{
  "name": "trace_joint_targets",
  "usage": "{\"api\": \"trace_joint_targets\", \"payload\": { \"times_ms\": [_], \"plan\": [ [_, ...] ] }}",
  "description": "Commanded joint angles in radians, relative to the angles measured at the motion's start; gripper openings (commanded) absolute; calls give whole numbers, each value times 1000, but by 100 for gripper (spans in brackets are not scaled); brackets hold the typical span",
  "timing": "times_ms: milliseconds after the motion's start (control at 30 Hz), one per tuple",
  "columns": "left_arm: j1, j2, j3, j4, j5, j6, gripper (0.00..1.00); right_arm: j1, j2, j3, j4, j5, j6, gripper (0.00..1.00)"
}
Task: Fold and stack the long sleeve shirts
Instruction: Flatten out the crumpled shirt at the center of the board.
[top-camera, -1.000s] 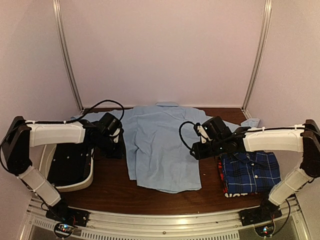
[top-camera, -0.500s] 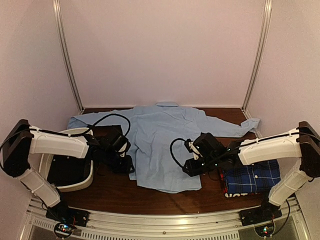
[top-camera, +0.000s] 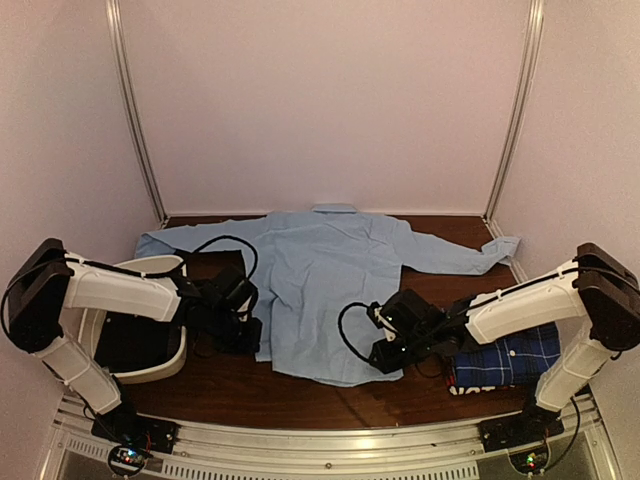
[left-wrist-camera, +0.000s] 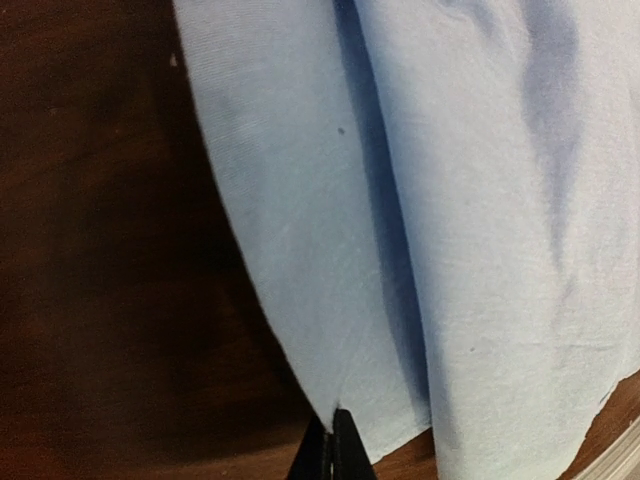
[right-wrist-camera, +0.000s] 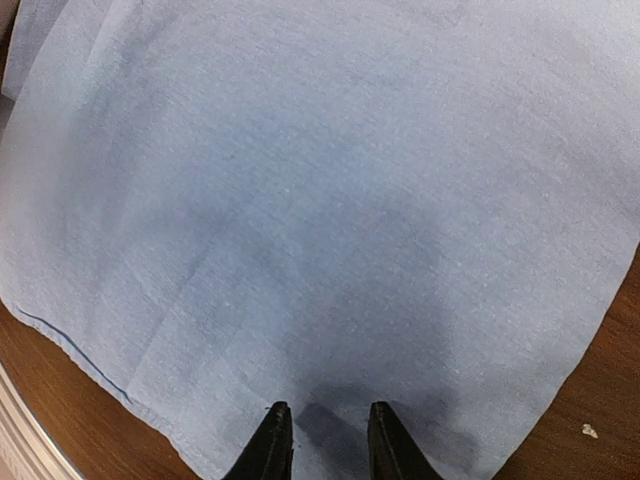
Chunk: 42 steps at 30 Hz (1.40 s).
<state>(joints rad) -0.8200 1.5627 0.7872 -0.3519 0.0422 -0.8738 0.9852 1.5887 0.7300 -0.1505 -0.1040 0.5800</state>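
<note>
The light blue shirt (top-camera: 330, 285) lies spread flat on the brown table, collar at the back and sleeves out to both sides. My left gripper (top-camera: 254, 336) is at the shirt's lower left edge. In the left wrist view it (left-wrist-camera: 335, 445) is shut, pinching the light blue shirt (left-wrist-camera: 420, 200) at its edge. My right gripper (top-camera: 386, 356) is over the lower right corner. In the right wrist view it (right-wrist-camera: 325, 435) stands open, fingertips (right-wrist-camera: 272, 440) down on the light blue shirt (right-wrist-camera: 320, 200). The folded plaid shirt (top-camera: 510, 358) lies at the right on a red and black one (top-camera: 453, 382).
A white bin with black lining (top-camera: 175, 355) stands at the left, partly under my left arm. Bare brown table (left-wrist-camera: 110, 300) shows left of the shirt and along the front (top-camera: 330, 400). A metal rail (top-camera: 330, 440) runs along the near edge.
Both arms have moved toward the near edge, down to the shirt's lower corners. The left gripper has shut on the shirt's edge. The right jaws have narrowed.
</note>
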Motion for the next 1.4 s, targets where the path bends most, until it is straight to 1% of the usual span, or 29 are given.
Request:
{"api": "trace_joint_targets", "payload": {
  "times_ms": [0,100,267,433,667,800,933,1033,1100,1200,1300,1367],
  "plan": [
    [-5,-51,4,-99,-80,5,0,7,-2,-36,-13,29,6,29],
    [-5,-79,16,-193,-108,21,0,7,-3,-51,-32,28,4,28],
    [-1,-137,20,-368,-156,46,0,7,-47,-108,-78,38,11,28],
    [2,-157,19,-468,-159,68,0,7,-110,-160,-108,18,22,28],
    [1,-154,3,-540,-146,91,0,10,-168,-197,-139,2,28,28],
    [10,-146,18,-599,-183,95,0,10,-177,-205,-151,0,30,28],
    [15,-138,7,-610,-166,110,0,10,-186,-199,-163,-7,32,28],
    [17,-135,20,-636,-187,118,0,10,-208,-184,-173,-19,35,29],
    [20,-137,37,-649,-188,124,0,10,-230,-152,-190,-19,34,31],
    [21,-143,74,-668,-185,141,9,7,-265,-92,-224,14,27,38],
    [21,-164,122,-683,-177,164,24,-30,-276,-28,-256,45,8,47],
    [20,-177,162,-686,-159,184,30,-68,-282,16,-267,68,-8,52]
  ]
}}
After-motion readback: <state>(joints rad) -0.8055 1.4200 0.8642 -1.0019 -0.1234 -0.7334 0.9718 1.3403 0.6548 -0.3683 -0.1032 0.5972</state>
